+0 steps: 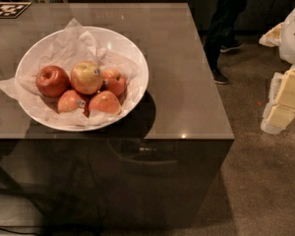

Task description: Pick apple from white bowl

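The apple (pixel 86 77) is the largest one, yellow-green with a red blush and a small dark sticker. It lies in the middle of the white bowl (pixel 137 58), which is lined with crumpled white paper and stands on the left part of the table. A dark red apple (pixel 52 81) lies to its left. Three smaller red-orange apples (pixel 104 103) lie to its right and in front of it. My gripper (pixel 278 107) hangs at the far right of the view, off the table's right side above the floor, far from the bowl.
The brown glossy table (pixel 187 92) has its right edge right of the middle of the view and its front edge below the bowl. A person's dark legs (pixel 223 28) stand by the table's far right corner. A black-and-white marker (pixel 9 9) lies at the back left. Carpet lies to the right.
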{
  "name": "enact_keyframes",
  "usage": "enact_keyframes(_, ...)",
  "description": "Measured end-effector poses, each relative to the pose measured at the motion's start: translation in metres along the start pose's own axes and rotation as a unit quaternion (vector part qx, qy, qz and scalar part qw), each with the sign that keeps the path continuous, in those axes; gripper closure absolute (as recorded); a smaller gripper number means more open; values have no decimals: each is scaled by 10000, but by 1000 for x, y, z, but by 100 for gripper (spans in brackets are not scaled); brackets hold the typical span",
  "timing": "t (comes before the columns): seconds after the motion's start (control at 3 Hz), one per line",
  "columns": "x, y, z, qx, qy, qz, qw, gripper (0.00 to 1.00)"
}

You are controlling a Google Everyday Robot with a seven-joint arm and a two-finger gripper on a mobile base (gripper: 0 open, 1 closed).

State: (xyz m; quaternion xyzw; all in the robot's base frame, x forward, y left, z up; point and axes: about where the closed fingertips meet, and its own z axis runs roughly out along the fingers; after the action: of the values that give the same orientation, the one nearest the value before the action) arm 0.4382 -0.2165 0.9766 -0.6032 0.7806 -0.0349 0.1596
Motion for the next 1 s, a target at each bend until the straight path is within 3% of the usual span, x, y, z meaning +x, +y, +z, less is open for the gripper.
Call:
enact_keyframes(0.67,-12,2,-8,72,-8,-149,9999,0)
enact_keyframes(1.0,-39,4,-27,204,-7,-561,9982,0)
